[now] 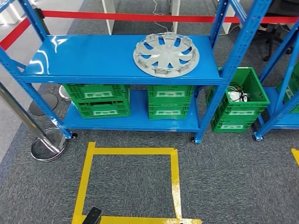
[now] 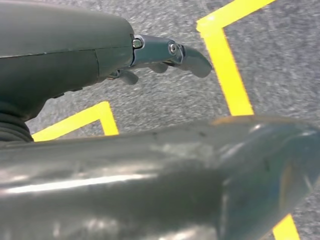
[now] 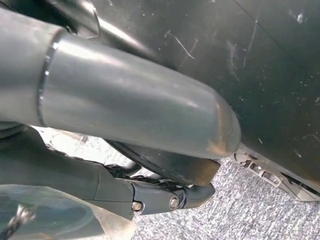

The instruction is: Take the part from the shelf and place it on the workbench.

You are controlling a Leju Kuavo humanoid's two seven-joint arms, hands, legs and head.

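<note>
Both hands hang low beside the robot's body, well short of the shelf. Left hand (image 2: pixel 113 60): seen in the left wrist view above grey carpet and yellow floor tape (image 1: pixel 175 179); its fingers (image 2: pixel 188 54) extend nearly straight, apart, holding nothing. Right hand (image 3: pixel 124 165): seen in the right wrist view close against the robot's dark body; its dark fingers (image 3: pixel 177 197) lie extended with nothing between them, though how far apart they stand cannot be told.

Landmark: blue shelf (image 1: pixel 88 63). The yellow tape square lies on the floor in front of the shelf, between the robot and it. Green crates (image 1: pixel 100 100) sit on the lower level.

Part: a grey wheel cover (image 1: pixel 166 53) lies flat on the top level of the shelf, toward its right end, near the right-hand upright.

Handling assessment: the part is probably thin moulded plastic, light, fairly stiff, with some flex at the rim. Its smooth surface may slip. Recommended hold: at opposite rim edges with both hands, or through the spoke openings. The part is well apart from both hands; an approach to the shelf is needed first.
</note>
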